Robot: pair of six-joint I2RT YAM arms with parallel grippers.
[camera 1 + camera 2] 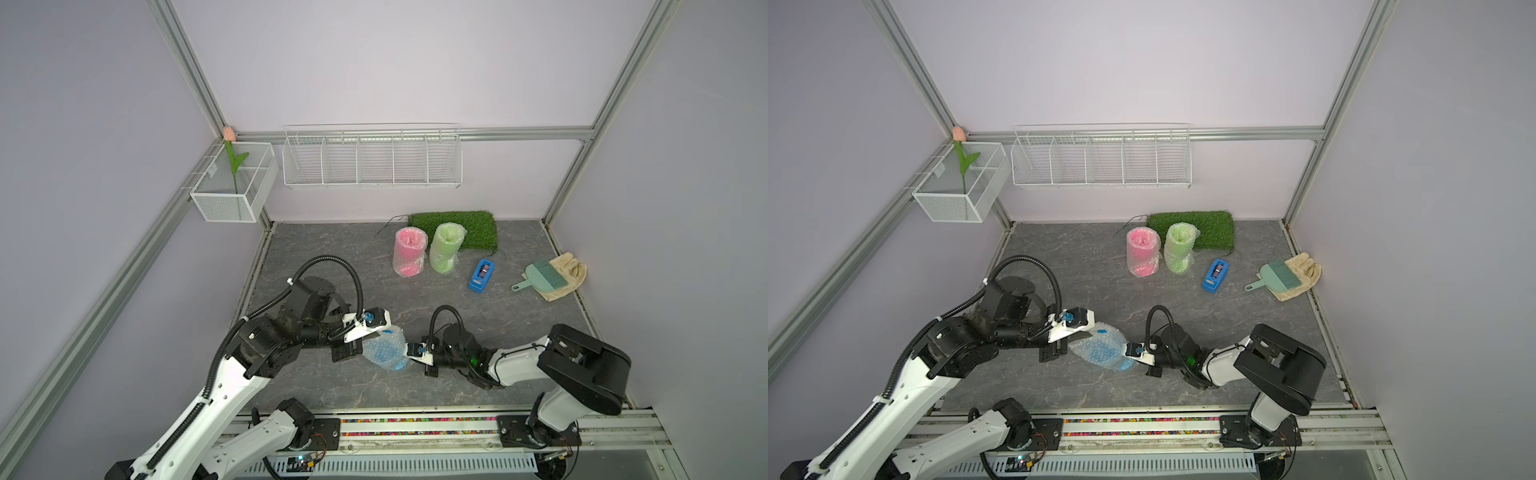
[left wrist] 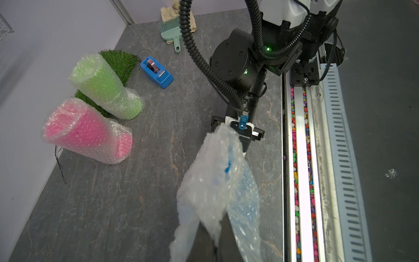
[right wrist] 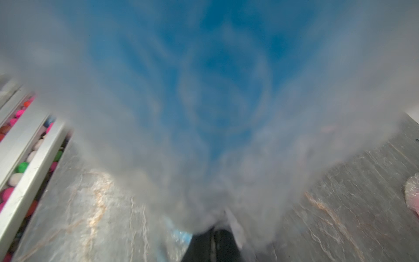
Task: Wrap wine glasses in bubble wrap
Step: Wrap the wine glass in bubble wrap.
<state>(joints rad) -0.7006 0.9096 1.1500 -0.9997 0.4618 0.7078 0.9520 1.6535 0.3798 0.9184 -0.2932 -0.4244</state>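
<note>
With the pink goblet (image 1: 409, 251) and green goblet (image 1: 445, 248) standing wrapped by the grass mat (image 1: 478, 226), we are pinching the last bubble wrap (image 2: 210, 188) around the blue goblet (image 1: 384, 351) near the front rail, left gripper (image 1: 363, 343) and right gripper (image 1: 405, 354) both clamped on it.

You have no text, label, brand, number or sign to read in any view. The blue tape dispenser (image 2: 156, 72) shows plain faces, and any marks elsewhere are too small or blurred to make out.
</note>
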